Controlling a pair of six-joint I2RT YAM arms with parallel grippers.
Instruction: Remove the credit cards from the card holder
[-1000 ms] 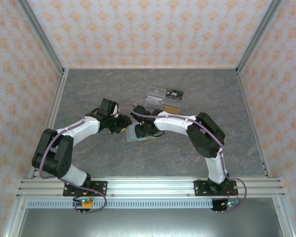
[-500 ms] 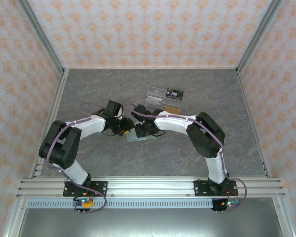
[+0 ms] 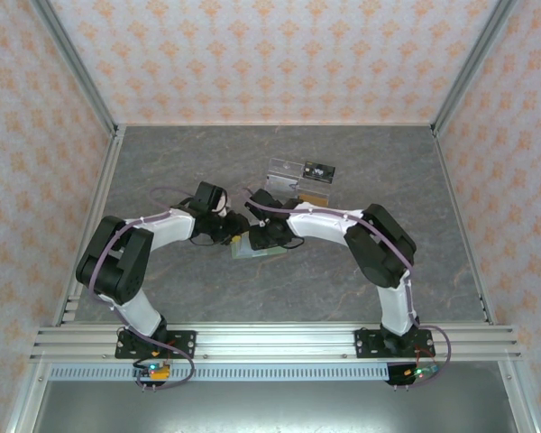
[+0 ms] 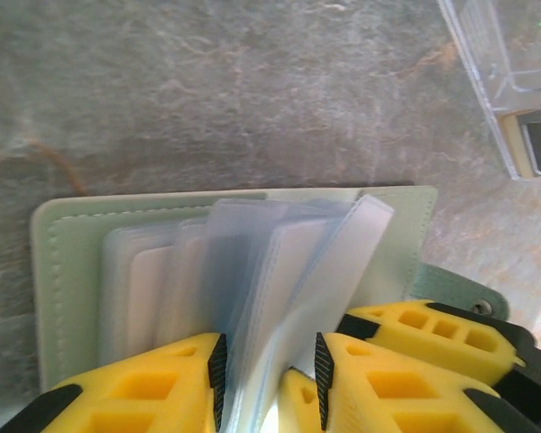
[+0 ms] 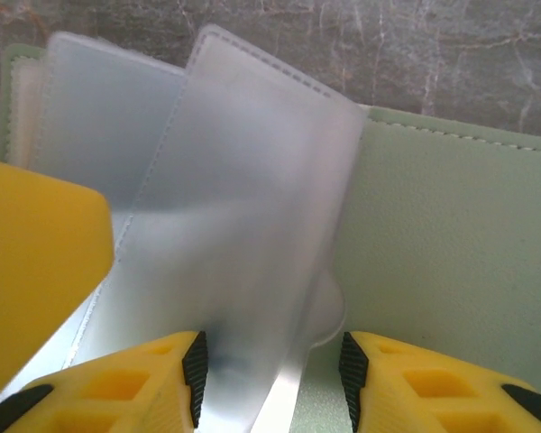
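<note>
Grey marbled stone-look tabletop (image 3: 162, 162): bears open sage-green soft folding card holder (image 3: 252, 250); clear acrylic rectangular stand (image 3: 299, 183) behind it.

My two arms meet over the card holder (image 3: 252, 250) mid-tabletop (image 3: 162, 162); clear stand (image 3: 299, 179) lies toward the far edge.

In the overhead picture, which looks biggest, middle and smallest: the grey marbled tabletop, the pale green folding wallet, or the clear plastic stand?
1. Grey marbled tabletop, by far the largest.
2. Clear plastic stand.
3. Pale green folding wallet, though the arms cover much of it, so its place after the stand is unsure.
</note>
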